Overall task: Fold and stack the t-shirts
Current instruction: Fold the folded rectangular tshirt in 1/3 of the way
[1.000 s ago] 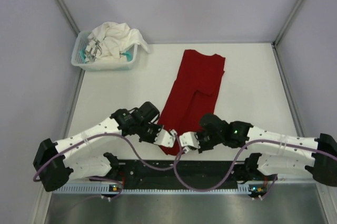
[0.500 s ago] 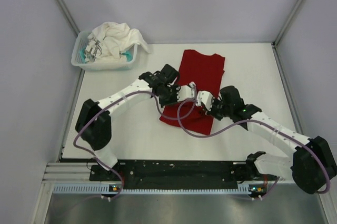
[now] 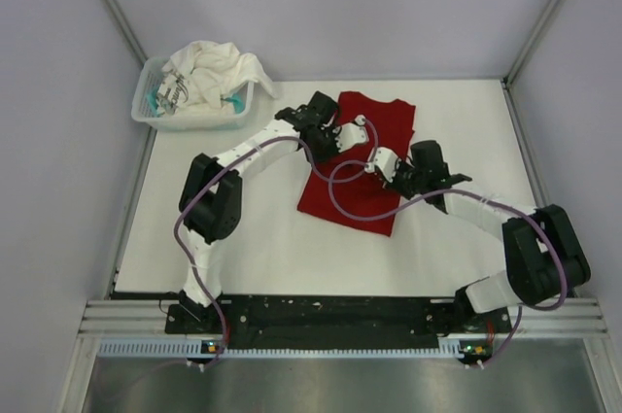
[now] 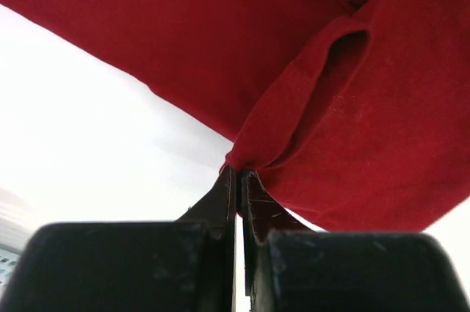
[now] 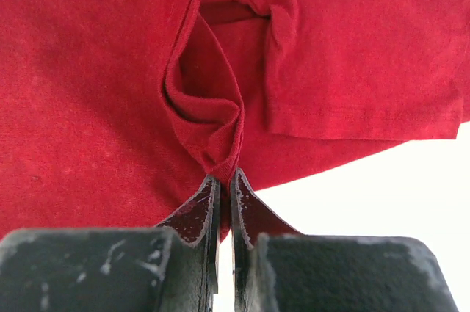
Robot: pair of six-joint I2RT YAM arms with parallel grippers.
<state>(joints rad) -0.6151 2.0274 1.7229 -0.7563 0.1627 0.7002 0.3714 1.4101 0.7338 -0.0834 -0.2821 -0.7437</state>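
Note:
A deep red t-shirt [image 3: 342, 201] lies folded on the white table, its near end doubled over toward the far end. Over the shirt's far left part, my left gripper [image 3: 352, 129] is shut on a pinch of its red hem [image 4: 253, 156]. A little nearer and to the right, my right gripper [image 3: 381, 162] is shut on a bunched red fold [image 5: 220, 147]. Both pinched corners sit lifted above the shirt's lower layer [image 5: 81, 92]. The white t-shirt [image 3: 212, 71] is heaped crumpled in the basket at the back left.
A small white slatted basket [image 3: 190, 114] stands at the table's back left corner. Grey walls close in the left, right and far sides. The arms' black base rail [image 3: 321, 316] runs along the near edge. Purple cables loop over the red cloth.
Both grippers have carried the red shirt's near end away from the table's near edge toward the far end, doubling the shirt over itself. Both stayed shut on the cloth.

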